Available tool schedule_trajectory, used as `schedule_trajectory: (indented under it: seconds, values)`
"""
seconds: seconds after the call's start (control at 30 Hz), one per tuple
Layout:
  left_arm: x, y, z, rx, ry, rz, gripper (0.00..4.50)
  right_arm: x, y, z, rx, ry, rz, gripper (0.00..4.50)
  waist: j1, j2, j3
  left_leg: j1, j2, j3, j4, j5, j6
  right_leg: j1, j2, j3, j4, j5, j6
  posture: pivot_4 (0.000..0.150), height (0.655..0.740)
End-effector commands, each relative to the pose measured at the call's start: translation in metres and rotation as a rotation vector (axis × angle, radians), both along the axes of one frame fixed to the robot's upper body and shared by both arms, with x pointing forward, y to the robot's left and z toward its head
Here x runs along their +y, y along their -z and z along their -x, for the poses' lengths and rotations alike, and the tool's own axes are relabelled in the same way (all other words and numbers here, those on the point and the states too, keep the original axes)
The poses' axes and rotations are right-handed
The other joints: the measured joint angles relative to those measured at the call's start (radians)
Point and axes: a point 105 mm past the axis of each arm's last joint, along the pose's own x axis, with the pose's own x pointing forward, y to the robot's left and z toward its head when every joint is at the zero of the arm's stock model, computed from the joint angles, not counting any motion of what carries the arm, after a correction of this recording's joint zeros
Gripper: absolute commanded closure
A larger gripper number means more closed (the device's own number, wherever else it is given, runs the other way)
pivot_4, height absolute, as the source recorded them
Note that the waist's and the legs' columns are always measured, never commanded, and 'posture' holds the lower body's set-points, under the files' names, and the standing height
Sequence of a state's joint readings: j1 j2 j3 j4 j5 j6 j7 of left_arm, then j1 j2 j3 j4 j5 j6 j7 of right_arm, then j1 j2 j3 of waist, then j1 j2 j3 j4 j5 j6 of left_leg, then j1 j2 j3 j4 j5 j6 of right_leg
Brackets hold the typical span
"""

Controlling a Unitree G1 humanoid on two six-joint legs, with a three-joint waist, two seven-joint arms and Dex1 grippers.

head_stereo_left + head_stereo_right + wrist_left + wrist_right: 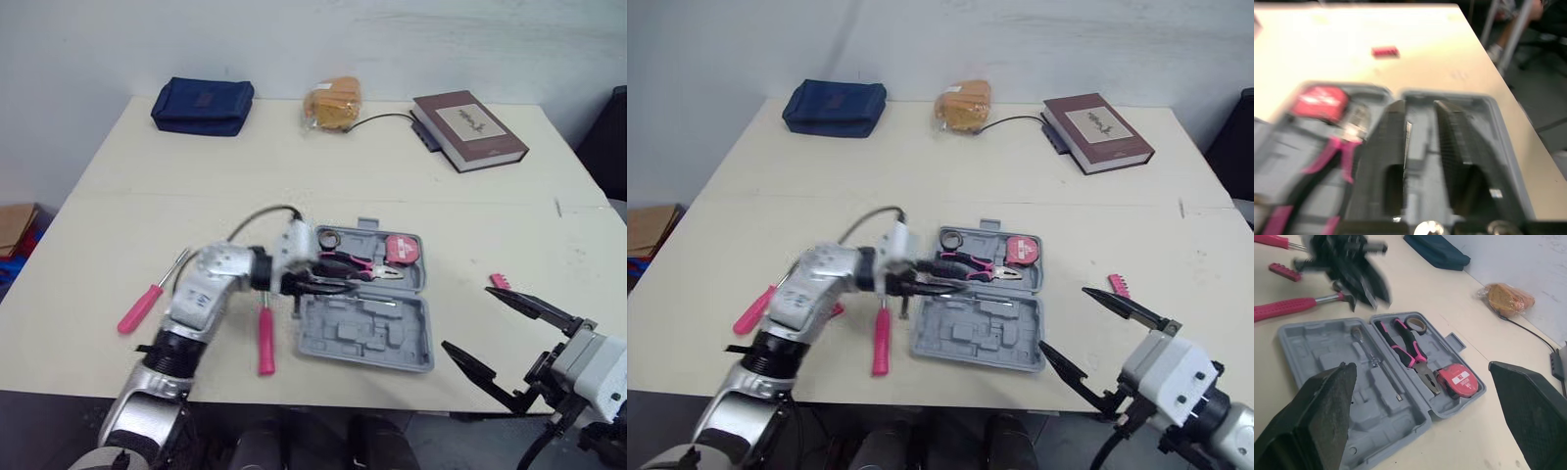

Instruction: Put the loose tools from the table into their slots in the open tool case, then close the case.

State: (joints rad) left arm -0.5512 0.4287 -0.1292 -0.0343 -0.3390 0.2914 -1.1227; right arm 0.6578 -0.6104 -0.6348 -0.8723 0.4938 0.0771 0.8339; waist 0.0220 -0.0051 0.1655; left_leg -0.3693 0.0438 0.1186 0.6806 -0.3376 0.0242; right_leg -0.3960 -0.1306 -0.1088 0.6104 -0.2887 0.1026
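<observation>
The grey tool case lies open at the table's middle front. Its far half holds pink-handled pliers, a red tape measure and a roll of tape. A thin metal tool rests in the near half. My left gripper hovers over the case's left edge, fingers slightly apart and holding nothing. Left of the case lies a pink-handled hammer, and farther left a pink screwdriver. A small pink bit strip lies right of the case. My right gripper stands wide open at the case's right, empty.
Along the table's far edge sit a blue pouch, a bagged bun with a black cable, and a brown book. The table's front edge runs just below the case.
</observation>
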Motion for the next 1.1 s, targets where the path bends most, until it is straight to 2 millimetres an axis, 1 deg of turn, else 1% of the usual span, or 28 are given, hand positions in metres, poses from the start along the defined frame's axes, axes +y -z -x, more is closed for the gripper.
schedule_trajectory:
  seconds: [0.03, 0.07, 0.1, 0.13, 0.17, 0.23, 0.3, 0.33, 0.4, 0.43, 0.47, 0.53, 0.57, 0.6, 0.67, 0.73, 0.8, 0.87, 0.9, 0.97, 1.1]
  values:
    - [0.048, -0.004, -0.007, -0.034, -0.127, 0.005, 1.69, -0.016, -0.004, 0.009, -0.011, 0.008, 0.041, 0.0, -0.002, 0.001, 0.002, 0.0, 0.0, 0.001, 0.0, 0.0, 0.0, 0.0, 0.0, -0.001, 0.0, 0.0, 0.0, 0.15, 0.74]
    - [0.063, -0.002, -0.009, -0.037, -0.168, -0.013, 1.41, -0.02, -0.003, 0.011, -0.006, 0.01, 0.053, 0.0, -0.001, 0.001, 0.003, 0.0, 0.0, 0.001, 0.0, 0.0, 0.0, 0.0, 0.0, -0.002, 0.0, 0.0, 0.0, 0.15, 0.74]
    - [0.072, -0.001, -0.01, -0.038, -0.193, -0.023, 0.93, -0.023, -0.002, 0.012, -0.003, 0.011, 0.062, 0.0, 0.0, 0.001, 0.004, 0.0, 0.0, 0.001, 0.0, 0.0, 0.0, 0.0, 0.0, -0.002, 0.0, 0.0, 0.0, 0.15, 0.74]
    - [0.101, -0.002, -0.017, -0.045, -0.31, -0.015, 0.49, -0.029, 0.0, 0.015, 0.0, 0.018, 0.074, 0.0, 0.001, 0.001, 0.005, 0.0, 0.0, 0.001, 0.0, 0.0, 0.0, -0.001, 0.0, -0.002, 0.0, 0.0, 0.0, 0.15, 0.74]
    - [0.122, -0.004, -0.021, -0.052, -0.395, -0.008, 0.07, -0.034, 0.001, 0.016, 0.002, 0.022, 0.082, 0.0, 0.001, 0.001, 0.005, -0.001, 0.0, 0.001, 0.0, -0.001, 0.0, -0.001, 0.0, -0.002, 0.0, 0.0, 0.0, 0.15, 0.74]
    - [0.168, 0.0, -0.021, -0.047, -0.546, -0.028, 0.02, -0.04, 0.003, 0.02, 0.005, 0.027, 0.082, 0.0, 0.001, 0.0, 0.007, -0.001, 0.001, 0.001, 0.0, -0.002, 0.0, -0.002, 0.0, -0.002, 0.0, 0.0, 0.0, 0.15, 0.74]
    - [0.206, 0.007, -0.015, 0.01, -0.656, -0.043, 0.02, -0.047, 0.008, 0.022, 0.014, 0.034, 0.079, 0.0, -0.002, 0.0, 0.007, -0.001, 0.003, 0.001, 0.0, -0.003, -0.002, -0.002, -0.001, -0.002, -0.001, 0.0, -0.001, 0.15, 0.74]
    - [0.229, 0.011, -0.013, 0.055, -0.741, -0.027, 0.02, -0.052, 0.012, 0.024, 0.022, 0.045, 0.078, 0.0, -0.003, 0.0, 0.007, -0.001, 0.004, 0.001, 0.0, -0.004, -0.003, -0.003, -0.001, -0.002, -0.001, -0.001, -0.001, 0.15, 0.74]
    - [0.258, 0.018, -0.007, 0.101, -0.843, -0.023, 0.02, -0.06, 0.016, 0.025, 0.008, 0.062, 0.075, 0.0, -0.002, 0.0, 0.008, -0.001, 0.004, 0.002, -0.001, -0.004, -0.003, -0.003, -0.001, -0.002, -0.002, -0.001, -0.001, 0.15, 0.74]
    - [0.279, 0.023, 0.0, 0.116, -0.914, -0.044, 0.02, -0.07, 0.014, 0.023, -0.026, 0.108, 0.048, 0.0, -0.002, 0.0, 0.008, -0.001, 0.004, 0.002, -0.001, -0.005, -0.003, -0.004, -0.002, -0.002, -0.002, -0.001, -0.001, 0.15, 0.74]
    - [0.291, 0.026, 0.004, 0.122, -0.956, -0.063, 0.02, -0.076, 0.013, 0.021, -0.052, 0.139, 0.027, 0.0, -0.002, -0.001, 0.009, -0.001, 0.004, 0.002, -0.001, -0.005, -0.003, -0.004, -0.002, -0.002, -0.002, -0.001, -0.001, 0.15, 0.74]
    - [0.325, 0.03, 0.021, 0.134, -1.087, -0.093, 0.02, -0.092, 0.022, 0.026, -0.034, 0.182, 0.053, 0.0, -0.003, -0.001, 0.009, -0.001, 0.005, 0.002, -0.001, -0.005, -0.004, -0.004, -0.003, -0.002, -0.003, -0.001, -0.001, 0.15, 0.74]
    - [0.335, 0.031, 0.027, 0.139, -1.125, -0.097, 0.02, -0.097, 0.027, 0.029, -0.014, 0.189, 0.069, 0.0, -0.003, -0.001, 0.009, -0.001, 0.005, 0.003, -0.002, -0.006, -0.005, -0.006, -0.004, 0.0, -0.002, -0.001, -0.001, 0.15, 0.74]
    - [0.346, 0.033, 0.035, 0.148, -1.167, -0.109, 0.02, -0.106, 0.032, 0.035, 0.002, 0.216, 0.084, 0.0, -0.002, -0.002, 0.009, -0.001, 0.005, 0.004, -0.004, -0.008, -0.008, -0.007, -0.004, 0.001, -0.003, -0.001, -0.002, 0.15, 0.74]
    - [0.357, 0.036, 0.046, 0.159, -1.208, -0.128, 0.02, -0.119, 0.039, 0.044, 0.031, 0.26, 0.09, 0.0, 0.001, -0.002, 0.009, -0.002, 0.005, 0.005, -0.007, -0.008, -0.008, -0.01, -0.005, 0.001, -0.003, -0.001, -0.002, 0.15, 0.74]
    - [0.372, 0.037, 0.059, 0.16, -1.27, -0.126, 0.02, -0.139, 0.052, 0.058, 0.085, 0.339, 0.085, 0.0, 0.002, -0.002, 0.009, -0.001, 0.003, 0.007, -0.013, -0.006, -0.01, -0.012, -0.006, 0.002, -0.004, -0.001, -0.003, 0.15, 0.74]
    - [0.382, 0.036, 0.068, 0.155, -1.321, -0.114, 0.02, -0.156, 0.061, 0.069, 0.11, 0.423, 0.07, 0.0, 0.001, -0.002, 0.009, -0.001, 0.004, 0.008, -0.015, -0.006, -0.011, -0.013, -0.006, 0.002, -0.004, -0.002, -0.003, 0.15, 0.74]
    - [0.385, 0.036, 0.073, 0.153, -1.334, -0.115, 0.02, -0.166, 0.065, 0.075, 0.101, 0.475, 0.065, 0.0, -0.003, -0.002, 0.009, 0.0, 0.004, 0.008, -0.016, -0.005, -0.013, -0.013, -0.005, 0.002, -0.004, -0.002, -0.003, 0.15, 0.74]
    - [0.386, 0.037, 0.075, 0.155, -1.332, -0.118, 0.02, -0.168, 0.066, 0.077, 0.099, 0.479, 0.076, 0.0, -0.004, -0.002, 0.009, 0.0, 0.005, 0.009, -0.016, -0.006, -0.013, -0.013, -0.005, 0.002, -0.004, -0.002, -0.004, 0.15, 0.74]
    - [0.386, 0.037, 0.078, 0.157, -1.325, -0.128, 0.02, -0.166, 0.068, 0.077, 0.1, 0.458, 0.085, 0.0, -0.008, -0.002, 0.009, 0.001, 0.005, 0.01, -0.016, -0.005, -0.014, -0.013, -0.005, 0.003, -0.003, -0.002, -0.004, 0.15, 0.74]
    - [0.382, 0.038, 0.08, 0.162, -1.302, -0.13, 0.02, -0.153, 0.064, 0.063, 0.07, 0.389, 0.078, 0.0, -0.025, -0.002, 0.009, 0.003, 0.006, 0.01, -0.016, -0.004, -0.015, -0.013, -0.005, 0.005, -0.001, -0.002, -0.005, 0.15, 0.74]
